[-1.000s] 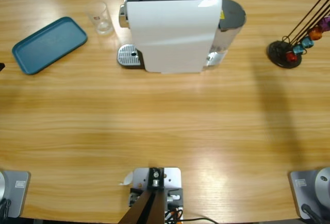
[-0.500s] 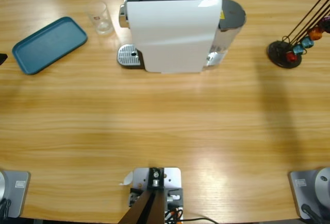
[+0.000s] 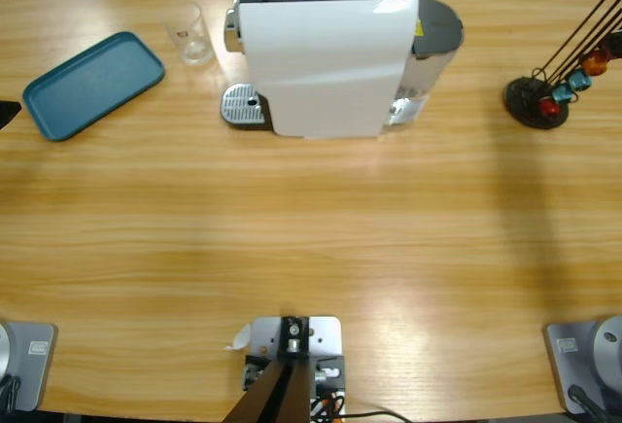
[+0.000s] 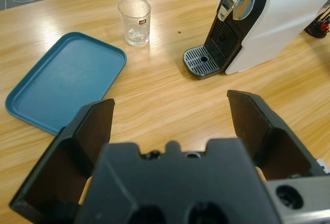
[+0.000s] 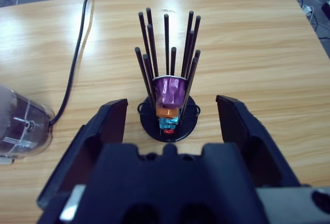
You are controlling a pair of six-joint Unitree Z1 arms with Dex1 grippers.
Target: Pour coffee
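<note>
Two tools spread empty, left tool facing glass, right tool facing capsule rack

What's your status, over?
Both pincers open, empty: left, right. Glass beside coffee machine, not on drip tray. Nothing blocking.

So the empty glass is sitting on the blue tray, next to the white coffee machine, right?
Not quite. The glass stands on the bare table, beside the blue tray, not on it. The left wrist view shows the gap. It is empty, and the white coffee machine is nearby.
</note>
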